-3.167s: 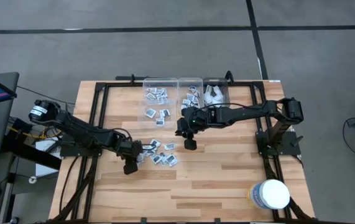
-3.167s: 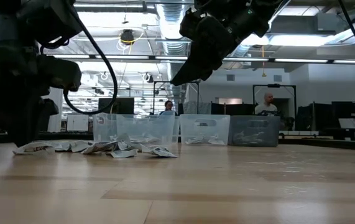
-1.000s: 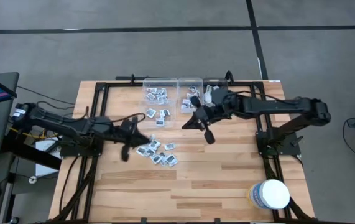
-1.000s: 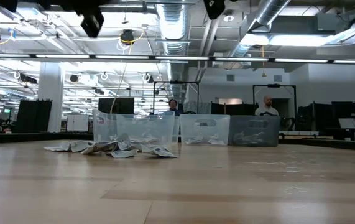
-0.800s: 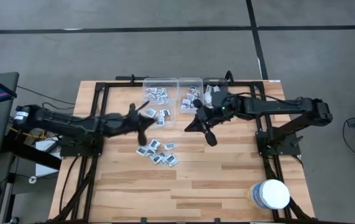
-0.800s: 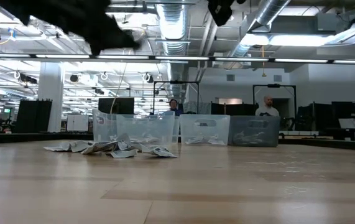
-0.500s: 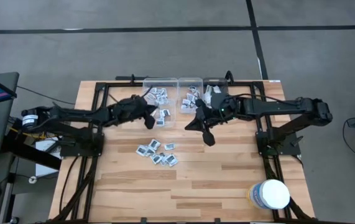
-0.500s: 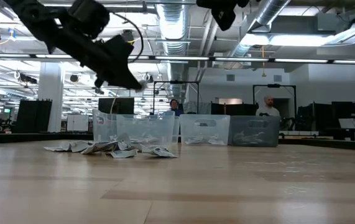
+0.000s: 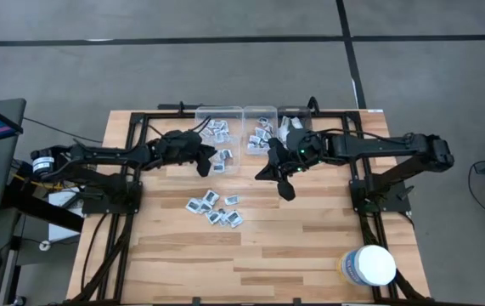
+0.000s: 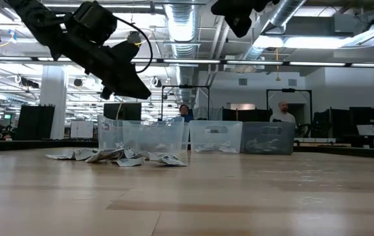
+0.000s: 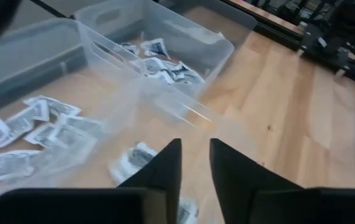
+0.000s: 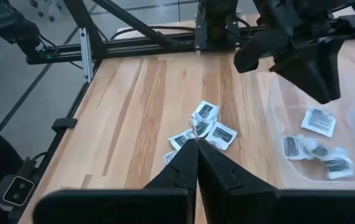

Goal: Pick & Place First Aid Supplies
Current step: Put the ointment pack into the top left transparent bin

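The first aid supplies point(image 9: 215, 209) are small flat square packets, pale with dark print, crinkled and paper-thin. They look almost weightless, limp and a little slick, so they should be pinched by a raised edge or corner, since a flat one gives little to grip on the wood. A loose cluster lies near the middle of the surface point(image 9: 310, 246), and more already sit in the 3 clear plastic bins point(image 9: 219, 136) along its far edge.

The left hand point(image 9: 205, 162) hovers over the near rim of the leftmost bin, its fingers point(image 11: 165, 168) slightly spread with nothing between them. The right hand point(image 9: 286, 190) hangs above the surface just in front of the middle bin, fingers pressed together and empty. The surface is pale planked wood.
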### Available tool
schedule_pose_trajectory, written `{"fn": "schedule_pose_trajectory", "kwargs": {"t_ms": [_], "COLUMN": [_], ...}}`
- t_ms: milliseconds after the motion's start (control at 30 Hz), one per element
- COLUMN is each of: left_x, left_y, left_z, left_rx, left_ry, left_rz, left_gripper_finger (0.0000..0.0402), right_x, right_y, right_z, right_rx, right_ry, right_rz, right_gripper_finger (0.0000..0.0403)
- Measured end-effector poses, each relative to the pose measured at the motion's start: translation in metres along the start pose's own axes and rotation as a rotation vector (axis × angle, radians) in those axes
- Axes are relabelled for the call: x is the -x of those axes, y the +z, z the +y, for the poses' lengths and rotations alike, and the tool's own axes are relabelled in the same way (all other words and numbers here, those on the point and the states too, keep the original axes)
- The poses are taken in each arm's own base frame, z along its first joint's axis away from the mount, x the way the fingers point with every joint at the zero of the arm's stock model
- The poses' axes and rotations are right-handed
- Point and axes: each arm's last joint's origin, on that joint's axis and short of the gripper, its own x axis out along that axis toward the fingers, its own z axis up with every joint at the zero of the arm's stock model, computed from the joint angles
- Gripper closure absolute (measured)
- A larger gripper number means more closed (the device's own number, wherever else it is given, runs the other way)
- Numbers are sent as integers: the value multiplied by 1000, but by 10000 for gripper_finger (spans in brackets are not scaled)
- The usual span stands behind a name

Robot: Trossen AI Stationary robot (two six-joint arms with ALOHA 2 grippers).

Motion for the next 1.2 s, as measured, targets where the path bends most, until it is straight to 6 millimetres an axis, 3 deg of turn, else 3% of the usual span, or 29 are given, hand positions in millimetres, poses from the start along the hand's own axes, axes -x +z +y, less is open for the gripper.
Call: {"fn": "schedule_pose_trajectory", "kwargs": {"t_ms": [267, 567, 800, 933, 1200], "left_x": [2, 22, 39, 41, 40], "left_y": [-5, -12, -23, -27, -30], "left_z": [-17, -48, -64, -70, -73], "left_rx": [-66, -276, -361, -376, -357], "left_ry": [-95, -113, -126, -152, -161], "left_rz": [24, 35, 89, 107, 127], "left_gripper_finger": [278, 285, 285, 285, 285], "right_x": [-40, -104, -128, -138, -164], "right_y": [-20, -63, -70, -75, -100], "right_z": [-10, -21, -27, -35, -38], "right_rx": [-52, 67, 116, 114, 114], "right_ry": [3, -16, -21, -32, -38], "right_rz": [130, 324, 279, 260, 322], "right_gripper_finger": [400, 402, 393, 367, 278]}}
